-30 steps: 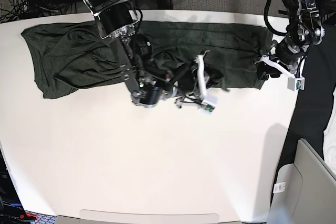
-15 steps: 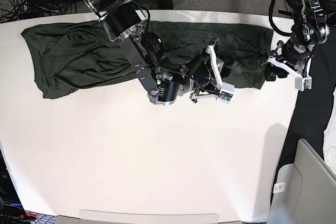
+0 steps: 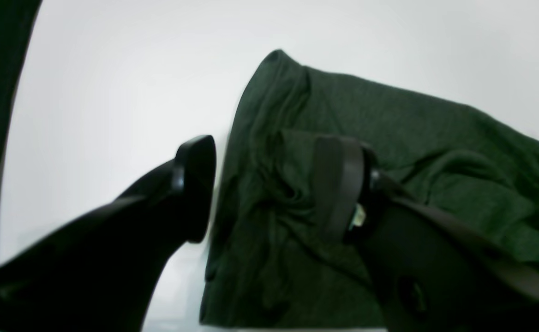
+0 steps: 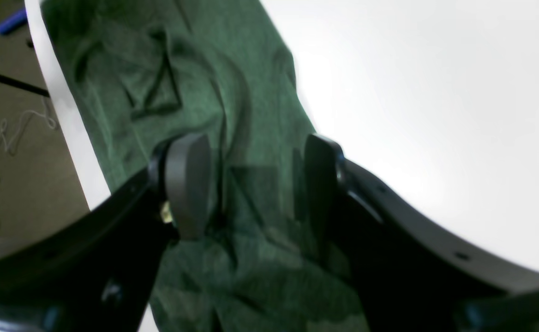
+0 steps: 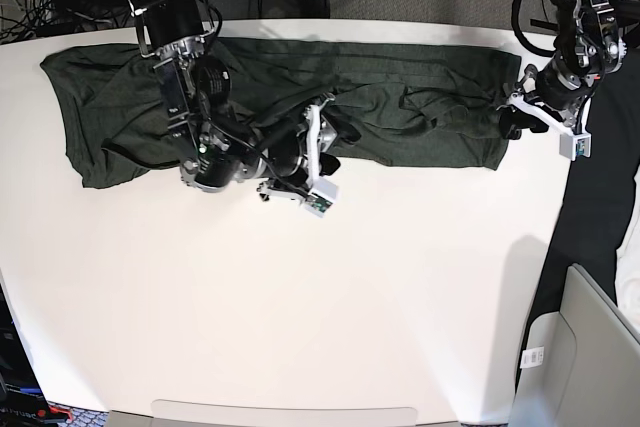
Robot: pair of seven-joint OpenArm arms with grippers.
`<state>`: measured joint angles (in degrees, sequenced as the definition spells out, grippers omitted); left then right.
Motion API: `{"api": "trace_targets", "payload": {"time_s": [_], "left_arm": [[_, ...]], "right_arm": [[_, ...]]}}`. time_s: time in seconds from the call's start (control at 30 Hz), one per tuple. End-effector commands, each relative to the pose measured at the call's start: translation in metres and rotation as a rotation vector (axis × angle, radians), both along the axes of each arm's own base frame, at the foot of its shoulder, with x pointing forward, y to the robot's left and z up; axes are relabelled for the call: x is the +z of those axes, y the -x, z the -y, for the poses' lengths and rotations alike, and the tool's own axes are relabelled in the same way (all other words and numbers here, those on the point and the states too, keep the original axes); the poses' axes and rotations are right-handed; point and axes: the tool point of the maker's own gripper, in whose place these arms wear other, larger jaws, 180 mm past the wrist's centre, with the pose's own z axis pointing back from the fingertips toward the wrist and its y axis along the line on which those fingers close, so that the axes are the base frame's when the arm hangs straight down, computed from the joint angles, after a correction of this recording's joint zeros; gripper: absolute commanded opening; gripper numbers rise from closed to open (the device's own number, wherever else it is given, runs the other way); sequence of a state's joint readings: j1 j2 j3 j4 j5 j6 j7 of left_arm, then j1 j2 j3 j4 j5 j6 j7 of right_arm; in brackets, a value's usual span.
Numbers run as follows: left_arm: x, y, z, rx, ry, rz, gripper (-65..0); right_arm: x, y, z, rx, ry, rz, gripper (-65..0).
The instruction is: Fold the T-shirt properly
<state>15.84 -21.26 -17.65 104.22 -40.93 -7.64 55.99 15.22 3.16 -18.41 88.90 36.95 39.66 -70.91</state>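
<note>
Your right gripper [image 4: 251, 184] stands with its jaws apart over the T-shirt [image 4: 232, 110], one pad on each side of a wrinkled ridge of cloth, and nothing is pinched between them. In the base view it hangs over the shirt's near edge, about the middle of its length. Your left gripper [image 3: 269, 184] is likewise parted at the shirt's end: one finger sits over bare table [image 3: 112, 92], the other over the fabric, with the hem edge running between them and no cloth clamped. In the base view that gripper is at the end of the T-shirt [image 5: 400, 97] nearest the table's [image 5: 300, 327] side edge. The garment itself lies as a long narrow band along the far edge of the table, which reads as one lengthwise fold already laid down. The end away from the left gripper is broader and rumpled, with loose creases, and the middle also shows bunching. Judgement: roughly the early half is done; you have yet to smooth the band and fold it crosswise into a compact stack.
</note>
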Motion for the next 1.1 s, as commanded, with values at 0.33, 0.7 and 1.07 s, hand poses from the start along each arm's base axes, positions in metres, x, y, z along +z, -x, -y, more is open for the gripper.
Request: {"api": "trace_targets", "payload": {"time_s": [0.33,0.7,1.07], "left_arm": [[0.004,-0.011,-0.052,0.000,-0.100,-0.035,-24.8],[-0.009,-0.004,-0.040,-0.149,-0.099,-0.091,-25.0],[-0.042,0.015,-0.037,-0.190,-0.041,-0.168,-25.3]], "right_arm": [[0.008,0.005,0.058,-0.106,0.019,0.065,-31.2],[0.007,0.007,0.073,-0.121,0.045,0.072,-31.2],[0.008,0.006,0.073,-0.122,0.045,0.074,-31.2]]}}
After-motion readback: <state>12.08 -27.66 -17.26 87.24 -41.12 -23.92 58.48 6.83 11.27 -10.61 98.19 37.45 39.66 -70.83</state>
